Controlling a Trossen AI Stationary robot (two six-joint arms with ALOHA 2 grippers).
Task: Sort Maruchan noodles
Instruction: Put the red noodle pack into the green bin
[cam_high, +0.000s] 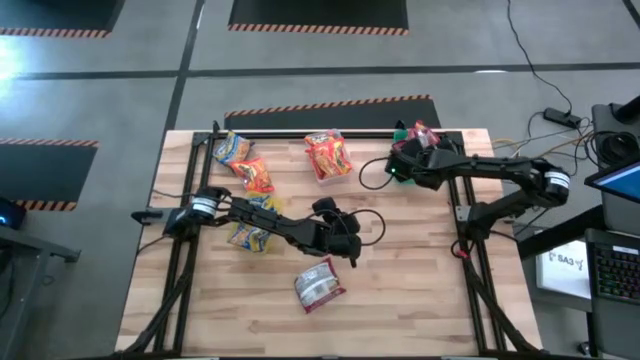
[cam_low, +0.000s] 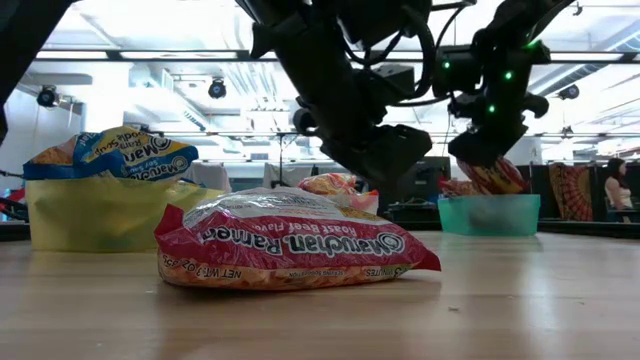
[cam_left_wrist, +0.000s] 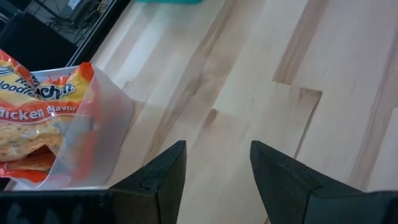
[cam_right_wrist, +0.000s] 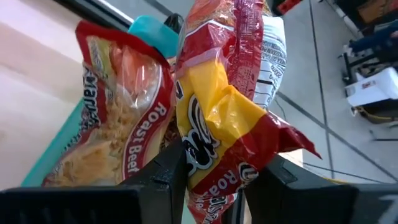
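Note:
My right gripper (cam_right_wrist: 214, 163) is shut on a crumpled red-and-yellow Maruchan packet (cam_right_wrist: 224, 118) above the green tub (cam_low: 490, 214) at the table's far right. A second roast-beef packet (cam_right_wrist: 121, 118) lies inside that tub. My left gripper (cam_left_wrist: 217, 155) hovers open over bare wood at the table's middle (cam_high: 348, 243), with nothing between its fingers. A dark red packet (cam_high: 320, 285) lies flat on the table near the front. Orange chicken packets (cam_left_wrist: 37, 118) sit in the clear tub (cam_high: 328, 157). A yellow-and-blue packet (cam_low: 115, 155) tops the yellow tub (cam_low: 95, 215). My right gripper pinches the red-and-yellow packet between its two fingers at a crumpled end (cam_right_wrist: 208, 158). The fingers slant downward toward the table's far edge. The packet is lifted off the table and its free end (cam_low: 497, 178) reaches down to the green tub's rim; whether it touches anything there I cannot tell.
A yellow-and-blue packet (cam_high: 232, 148) and an orange-red one (cam_high: 258, 177) lie loose at the far left. Bare wood spreads along the near edge and at the right. The arms' frame posts stand at both table sides.

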